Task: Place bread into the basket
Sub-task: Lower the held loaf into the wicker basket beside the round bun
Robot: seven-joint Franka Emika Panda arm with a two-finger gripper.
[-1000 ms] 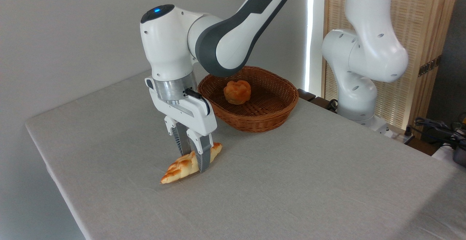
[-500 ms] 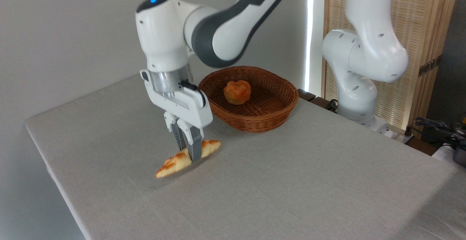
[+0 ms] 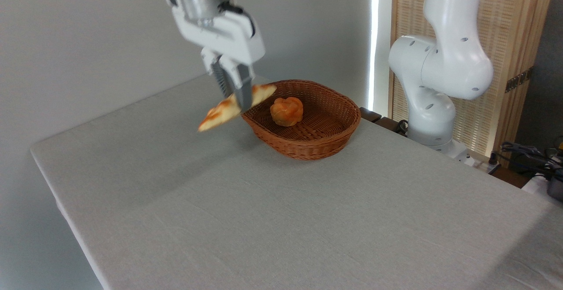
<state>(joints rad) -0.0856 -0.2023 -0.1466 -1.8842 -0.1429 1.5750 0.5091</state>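
Up beside the basket (image 3: 308,149), over its left rim as I see it, the gripper (image 3: 235,100) hangs in the air with its jaws clamped across the middle of the bread (image 3: 220,113). The loaf tilts, its far tip raised above the wicker rim and its near tip drooping out over the table (image 3: 281,219), left of the basket. It keeps its shape from point to point with no sag, so I'd judge it stiff and light, likely with a smooth crust that could pivot between narrow fingers; the slant suggests it has already turned a little in the pinch. The middle is the sensible place to hold it, since the pointed ends offer little to bite on and either would leave the long body swinging. Inside the basket a small round bun (image 3: 286,111) sits near the centre, so the loaf would have to go beside or across it. Compared with half a second ago, the bread has risen from just above the cloth well clear of it and travelled toward the basket, the arm has climbed so that its upper joints are now out of view, and the basket and bun lie where they were.
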